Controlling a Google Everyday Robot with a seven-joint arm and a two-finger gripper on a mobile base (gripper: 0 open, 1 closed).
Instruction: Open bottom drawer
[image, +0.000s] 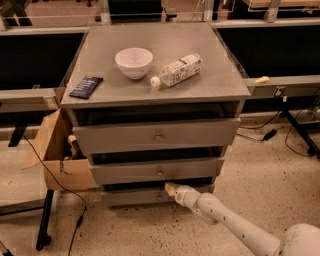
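Observation:
The bottom drawer (135, 196) is the lowest of three grey drawers in the cabinet, with a dark gap above its front. Its knob is visible. My gripper (170, 189) reaches in from the lower right on a white arm, its cream tips just right of the top centre of the bottom drawer's front, just above and right of the knob. The middle drawer (157, 171) and the top drawer (157, 136) each show a small brass knob.
On the cabinet top (220, 75) lie a white bowl (134, 62), a tipped plastic bottle (178, 70) and a dark packet (86, 86). An open cardboard box (57, 155) stands at the cabinet's left. Cables and metal stand legs lie on the speckled floor.

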